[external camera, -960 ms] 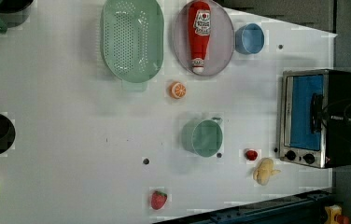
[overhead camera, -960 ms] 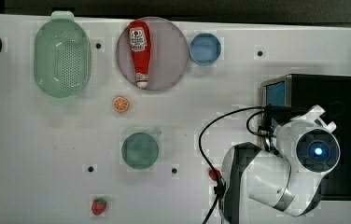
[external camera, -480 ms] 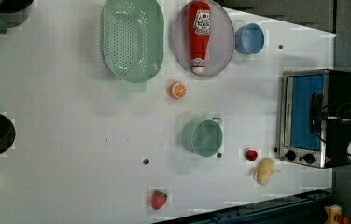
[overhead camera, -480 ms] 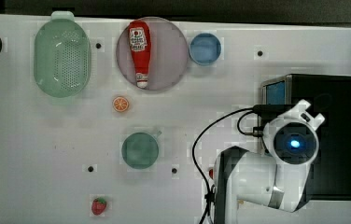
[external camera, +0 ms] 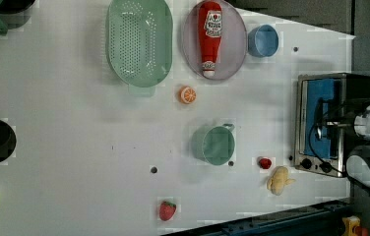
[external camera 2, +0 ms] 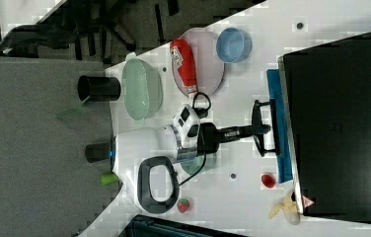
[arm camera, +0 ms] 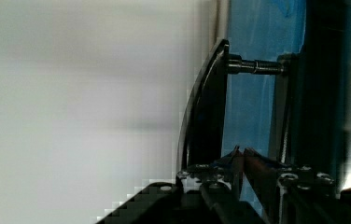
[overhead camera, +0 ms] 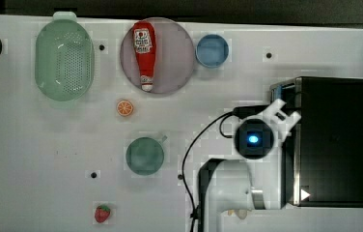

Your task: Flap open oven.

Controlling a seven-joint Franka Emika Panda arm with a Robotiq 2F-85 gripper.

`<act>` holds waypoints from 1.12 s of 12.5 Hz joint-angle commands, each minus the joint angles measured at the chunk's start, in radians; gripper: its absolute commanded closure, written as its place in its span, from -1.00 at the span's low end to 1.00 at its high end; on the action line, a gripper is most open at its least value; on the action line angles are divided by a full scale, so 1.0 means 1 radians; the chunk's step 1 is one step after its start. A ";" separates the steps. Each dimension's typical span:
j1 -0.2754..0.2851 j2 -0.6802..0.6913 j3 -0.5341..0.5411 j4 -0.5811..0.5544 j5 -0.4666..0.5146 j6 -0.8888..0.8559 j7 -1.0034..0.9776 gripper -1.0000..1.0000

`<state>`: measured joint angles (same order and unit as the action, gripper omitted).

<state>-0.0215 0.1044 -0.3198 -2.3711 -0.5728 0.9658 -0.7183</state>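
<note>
- Taken from the top view's left, a green colander (overhead camera: 64,60), a ketchup bottle (overhead camera: 143,53) on a pale plate (overhead camera: 177,50), and a blue bowl (overhead camera: 212,50) are being left untouched along the far edge of the table (overhead camera: 34,159); they play no part in the task.
- Nearer the middle, an orange slice (overhead camera: 125,108) and a green cup (overhead camera: 144,155) are likewise being left alone.
- At the top view's right, the oven (overhead camera: 334,140) is sitting at the table's edge, its blue-tinted door (external camera: 321,118) facing the table's middle.
- The gripper (external camera 2: 261,129) is being held right at the door's dark bar handle (arm camera: 206,112), the arm reaching across from the table side.
- In the wrist view the fingers (arm camera: 250,170) are being pressed nearly together, seemingly in the gap between handle and door; whether anything is actually being gripped cannot be told.
- The door is probably partly open, since its top edge is tilted out away from the front frame.
- The approach is judged done; the pull that swings the door down is judged already under way.
</note>
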 commanded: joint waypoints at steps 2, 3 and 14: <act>0.063 0.107 0.090 -0.003 -0.102 -0.025 0.318 0.65; 0.071 0.138 0.106 0.003 -0.146 -0.028 0.384 0.65; 0.164 0.335 0.152 0.124 -0.321 -0.092 0.756 0.65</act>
<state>0.1488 0.4900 -0.1703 -2.3008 -0.9009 0.8628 -0.0317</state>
